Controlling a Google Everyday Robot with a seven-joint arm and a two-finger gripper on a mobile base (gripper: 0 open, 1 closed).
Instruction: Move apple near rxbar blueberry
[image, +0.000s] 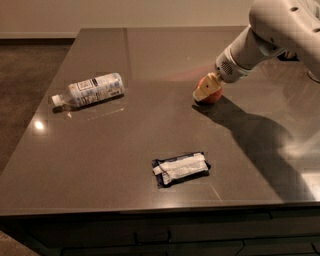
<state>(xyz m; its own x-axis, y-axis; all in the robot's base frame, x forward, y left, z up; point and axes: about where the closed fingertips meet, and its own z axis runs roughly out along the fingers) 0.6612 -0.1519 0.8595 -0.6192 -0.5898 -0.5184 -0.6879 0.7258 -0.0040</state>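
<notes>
The apple (216, 95) is small and red-orange and sits on the dark table (125, 150) at the right of the middle. My gripper (205, 92) comes down from the white arm at the upper right and is right at the apple, its beige tip covering the apple's left side. The rxbar blueberry (181, 168), a dark navy wrapper with a white label panel, lies flat near the table's front edge, well in front of the apple and a little to its left.
A clear plastic bottle (90, 90) with a white label lies on its side at the left of the table. The table's front edge runs along the bottom. The arm's shadow falls across the right side of the table.
</notes>
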